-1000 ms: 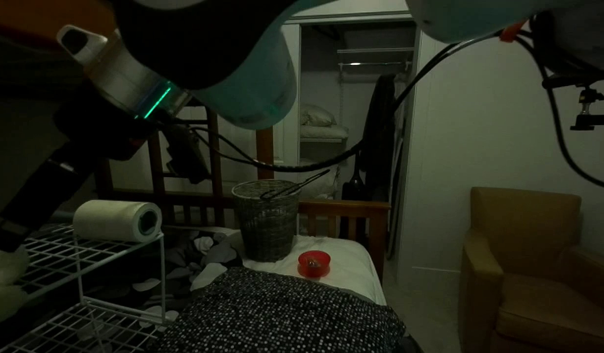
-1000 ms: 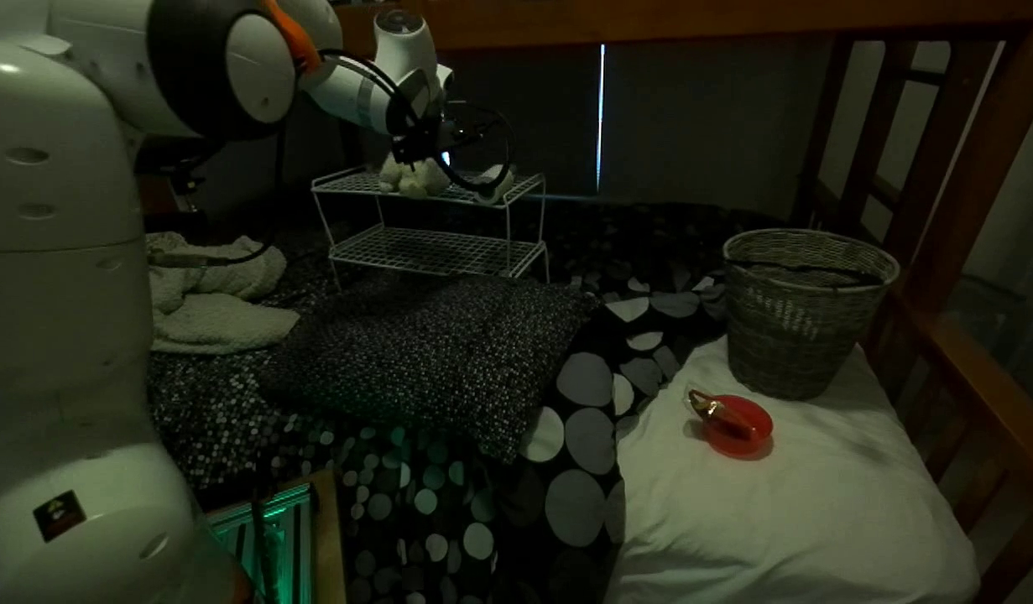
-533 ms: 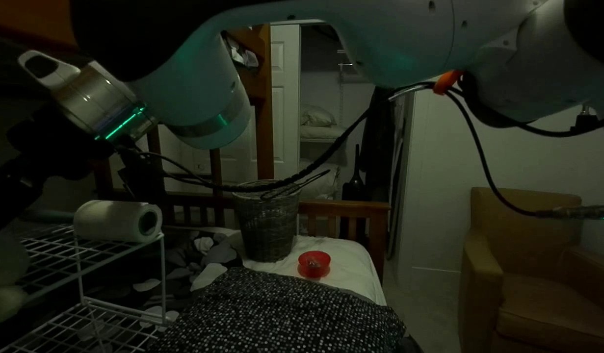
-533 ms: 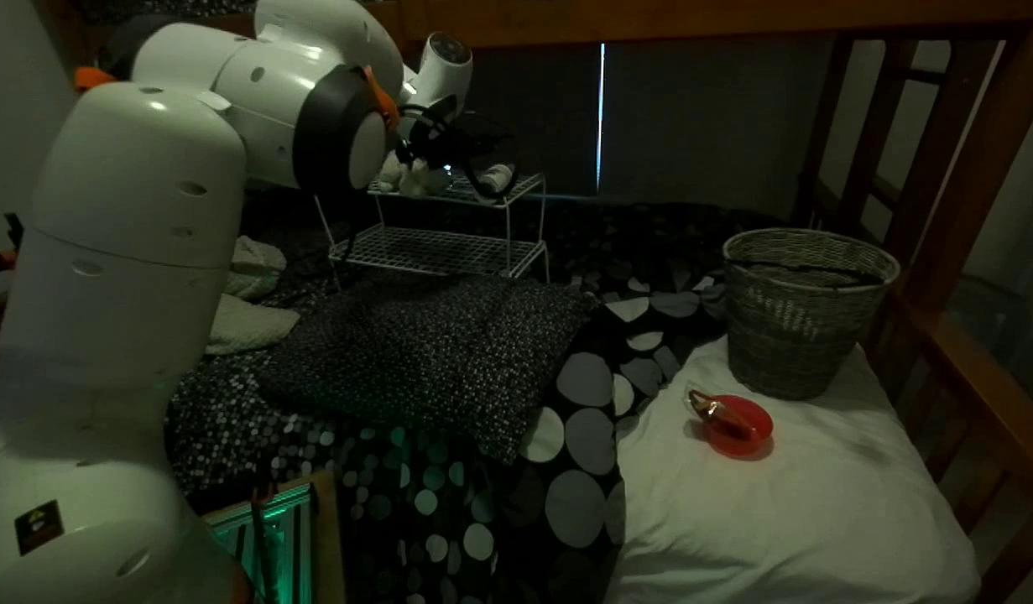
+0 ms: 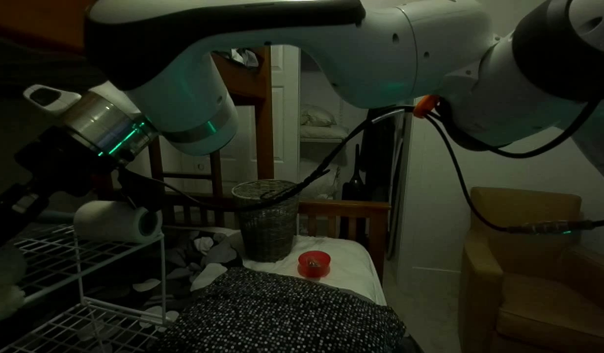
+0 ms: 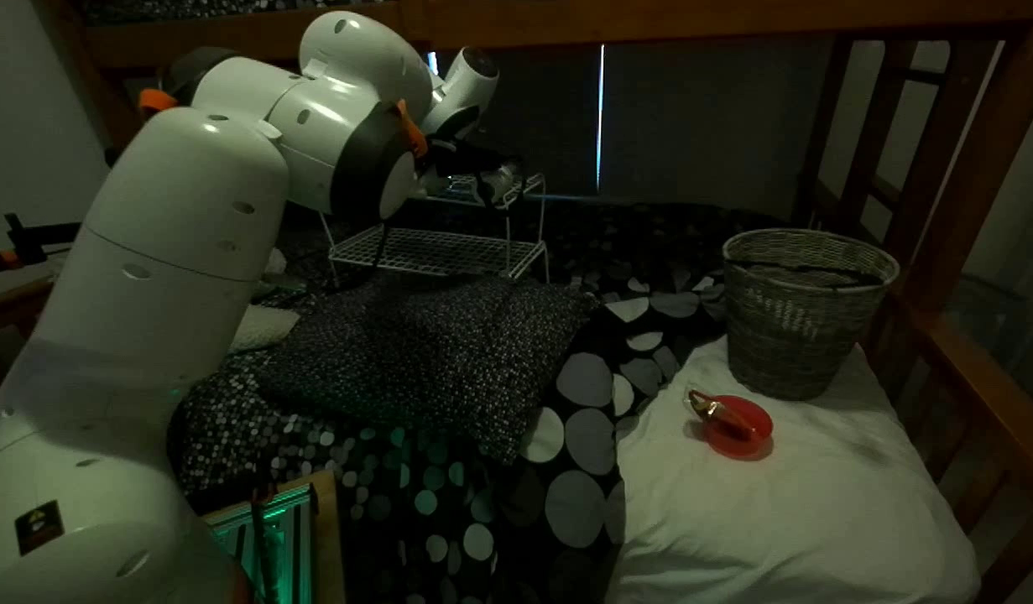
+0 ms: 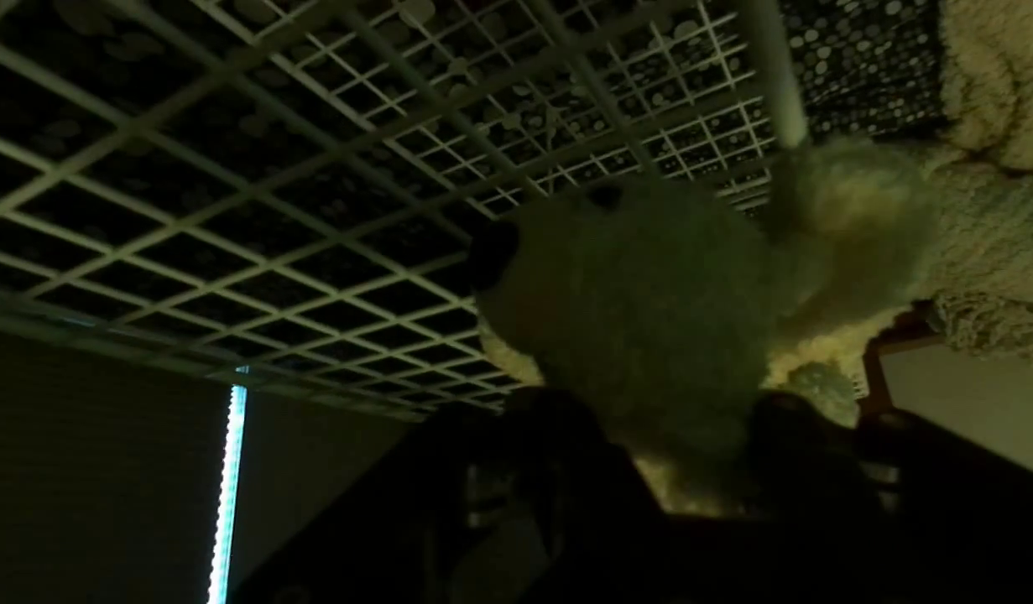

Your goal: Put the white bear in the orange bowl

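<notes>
Visibly parted, the jaws flank the white bear point(image 7: 667, 294), grip unclear.

Bedroom: bunk bed point(image 6: 692, 22), armchair point(image 5: 527, 208)

- I'm seeing a bed point(image 6: 978, 382) in a dotted cover point(image 6: 533, 503); a white pillow point(image 6: 785, 520) is lying under the wicker basket point(image 6: 801, 335).
- The orange bowl point(image 6: 738, 445) is sitting on that pillow, near the basket.
- A speckled cushion point(image 6: 440, 352) and a wire rack point(image 6: 436, 252) are resting apart from the basket.
</notes>
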